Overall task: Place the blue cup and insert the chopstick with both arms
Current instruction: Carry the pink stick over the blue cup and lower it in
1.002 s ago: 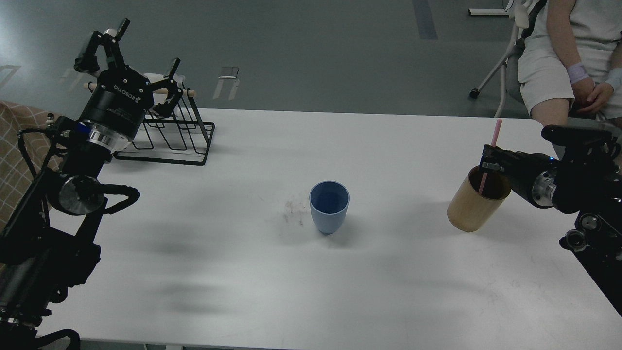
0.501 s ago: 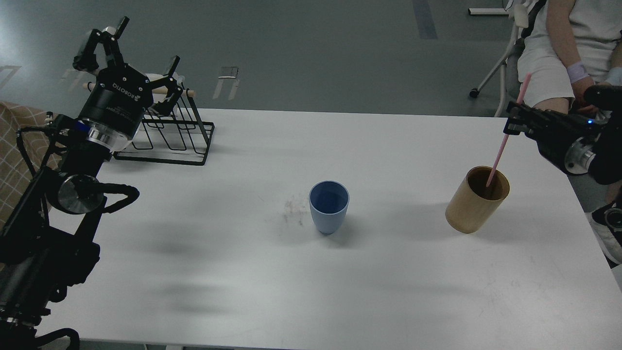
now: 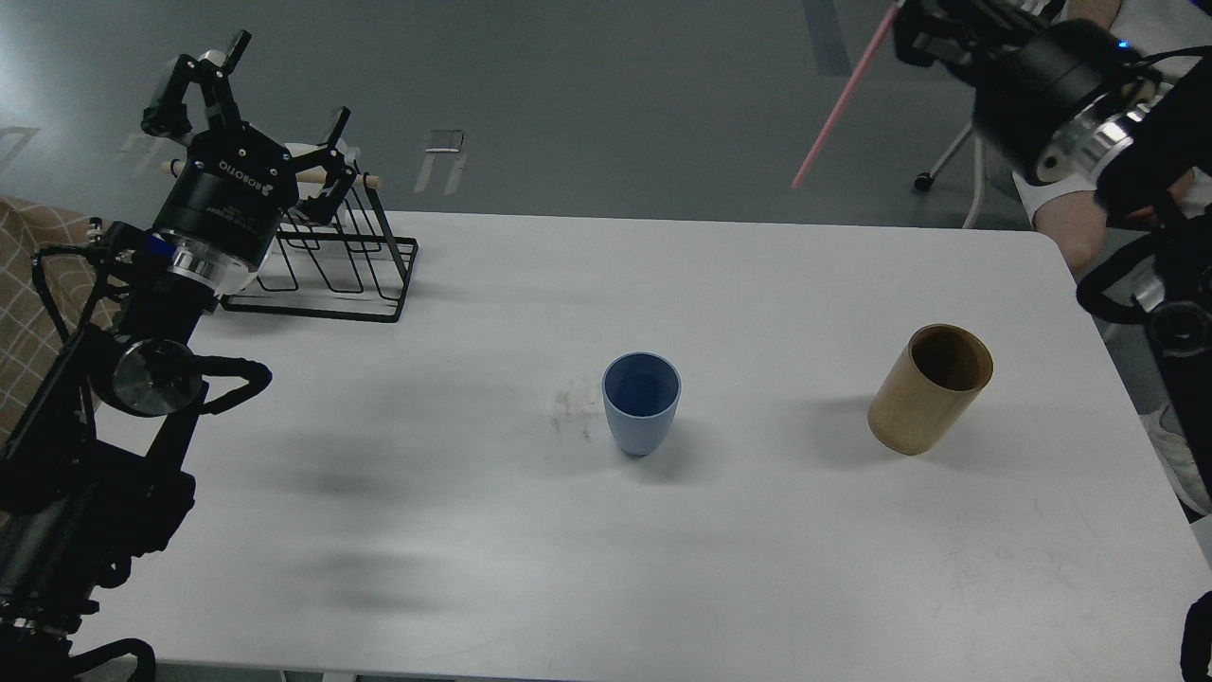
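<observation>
The blue cup stands upright and empty near the middle of the white table. My right gripper is raised high at the top right and is shut on the pink chopstick, which hangs slanting down to the left in the air, well above the table. My left gripper is open and empty, held up at the far left above the black wire rack.
A tan wooden cylinder stands empty on the right of the table. The wire rack with its pale wooden rod sits at the back left corner. A seated person is behind the table's right corner. A checked cloth lies at the left edge.
My right gripper has lifted the pink chopstick up out of the tan wooden cylinder and carried it high and to the left. The left arm has barely moved.
</observation>
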{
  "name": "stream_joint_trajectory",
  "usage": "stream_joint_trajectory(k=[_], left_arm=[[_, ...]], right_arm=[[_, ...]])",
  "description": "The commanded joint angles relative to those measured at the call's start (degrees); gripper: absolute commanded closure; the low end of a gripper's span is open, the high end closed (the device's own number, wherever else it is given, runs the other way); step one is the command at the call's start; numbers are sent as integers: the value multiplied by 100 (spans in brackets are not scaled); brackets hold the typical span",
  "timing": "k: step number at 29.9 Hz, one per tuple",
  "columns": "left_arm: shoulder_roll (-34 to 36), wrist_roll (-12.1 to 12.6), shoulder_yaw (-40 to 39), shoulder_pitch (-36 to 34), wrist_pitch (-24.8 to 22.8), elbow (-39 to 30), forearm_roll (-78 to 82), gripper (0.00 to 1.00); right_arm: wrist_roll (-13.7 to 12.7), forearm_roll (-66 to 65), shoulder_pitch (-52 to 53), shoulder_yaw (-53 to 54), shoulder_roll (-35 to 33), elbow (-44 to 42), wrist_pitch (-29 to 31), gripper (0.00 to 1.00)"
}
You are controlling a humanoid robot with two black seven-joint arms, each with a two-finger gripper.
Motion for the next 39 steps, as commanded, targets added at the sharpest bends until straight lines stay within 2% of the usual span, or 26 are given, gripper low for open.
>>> stream_joint_trajectory(k=[1,5,11,20,27,39], left_arm=[[42,-8,-8,12,-25,0,0,3],[60,-17,-44,39,-34,0,-9,3],[51,-17,-53,48,-52,9,-9,3],[43,-17,-70,74,-69,18,-18,3],[34,-17,-70,92,-69,-17,-18,3],[-1,-17,-79,92,-52,-17,-18,3]], right_arm=[[2,-36,107,-657,242,-25,0,100],[-7,-360,90,-1598,313,-130,0,100],[-7,-819,-24,-2320,339,-350,0,100],[-34,-836,-24,-2585,541,-605,-84,100],[-60,-1074,55,-2567,1033,-886,-120,100],[-60,-1056,-33,-2927,840,-860,-111,100]])
